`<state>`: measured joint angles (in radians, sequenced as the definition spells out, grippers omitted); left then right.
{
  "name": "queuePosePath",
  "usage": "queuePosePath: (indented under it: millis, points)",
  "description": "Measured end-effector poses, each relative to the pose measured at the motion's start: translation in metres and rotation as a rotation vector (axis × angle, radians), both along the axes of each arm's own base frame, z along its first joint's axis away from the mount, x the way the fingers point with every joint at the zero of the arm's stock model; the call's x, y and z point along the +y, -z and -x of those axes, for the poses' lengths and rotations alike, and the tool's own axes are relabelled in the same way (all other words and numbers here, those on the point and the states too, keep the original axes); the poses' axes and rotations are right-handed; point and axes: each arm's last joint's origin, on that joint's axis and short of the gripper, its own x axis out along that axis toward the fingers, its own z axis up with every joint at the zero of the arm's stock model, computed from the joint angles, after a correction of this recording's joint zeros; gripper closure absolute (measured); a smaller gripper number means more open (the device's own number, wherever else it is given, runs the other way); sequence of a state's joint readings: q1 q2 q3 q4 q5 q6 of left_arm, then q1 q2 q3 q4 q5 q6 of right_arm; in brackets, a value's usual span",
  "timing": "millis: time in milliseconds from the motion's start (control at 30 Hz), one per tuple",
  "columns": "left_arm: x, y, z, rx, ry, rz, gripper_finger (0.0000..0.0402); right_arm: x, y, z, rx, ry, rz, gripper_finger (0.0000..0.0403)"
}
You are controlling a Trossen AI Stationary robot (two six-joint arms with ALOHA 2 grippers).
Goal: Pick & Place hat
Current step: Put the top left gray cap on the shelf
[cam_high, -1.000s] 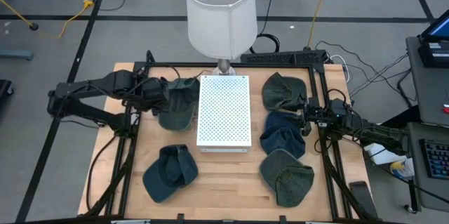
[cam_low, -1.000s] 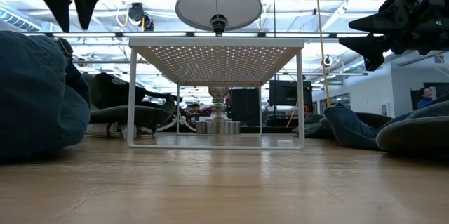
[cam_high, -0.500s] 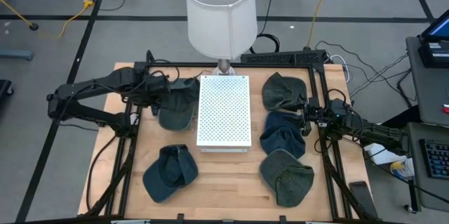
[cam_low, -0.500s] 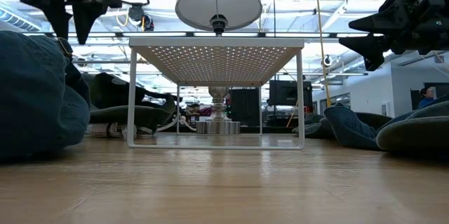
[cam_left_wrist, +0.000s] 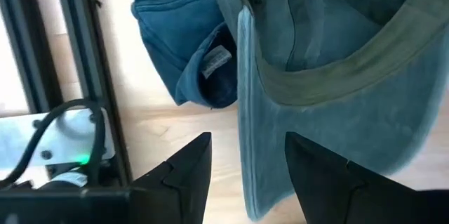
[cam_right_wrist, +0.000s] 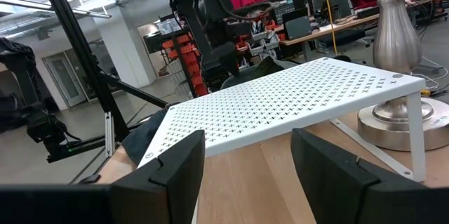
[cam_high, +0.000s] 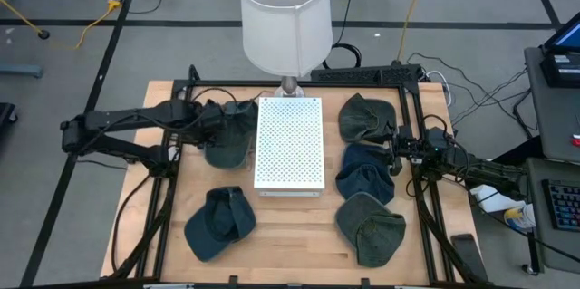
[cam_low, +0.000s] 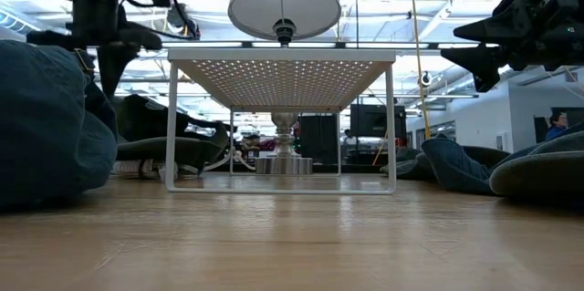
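Left gripper (cam_left_wrist: 242,164) has dropped, fingers spread, over the teal hat (cam_high: 228,135); nothing grabbed yet, right gripper (cam_right_wrist: 245,157) waits open

hats (cam_high: 229,133): dark teal-blue | shelf (cam_high: 290,142): white, dotted perforations | lampshade (cam_high: 284,14): white | table (cam_high: 290,235): pale wood

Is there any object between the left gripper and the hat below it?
Nothing visible stands between them. The left gripper is open directly above the hat, with its brim edge in line with the gap between the fingers. The white shelf stands beside the hat, not over it.
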<state>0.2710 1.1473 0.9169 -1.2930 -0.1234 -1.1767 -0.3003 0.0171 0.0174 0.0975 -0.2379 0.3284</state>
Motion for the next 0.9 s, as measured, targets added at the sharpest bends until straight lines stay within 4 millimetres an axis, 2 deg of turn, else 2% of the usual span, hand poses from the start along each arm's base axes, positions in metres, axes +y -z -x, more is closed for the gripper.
queuePosePath:
  millis: [200, 433, 567, 833, 900]
  points:
    - [0.0002, 0.0084, -0.0025, -0.03, 0.002, 0.01, 0.0215, 0.0, 0.0, 0.0, 0.0, 0.0, 0.0, 0.0195]
    - [0.0002, 0.0095, -0.0027, -0.033, 0.002, 0.011, 0.0221, 0.0, 0.0, 0.0, 0.0, 0.0, 0.0, 0.0195]
    - [0.0002, 0.0095, -0.0026, -0.033, -0.015, 0.009, 0.026, 0.0, 0.0, 0.0, 0.0, 0.0, 0.0, 0.0195]
    - [0.0004, 0.0095, -0.0026, -0.031, -0.007, 0.002, 0.0376, 0.0, 0.0001, 0.0, 0.001, 0.0, 0.0, 0.0195]
    - [0.0006, 0.0094, -0.0024, -0.028, -0.006, -0.004, 0.039, 0.0, 0.0, 0.0, 0.0, 0.0, 0.0, 0.0195]
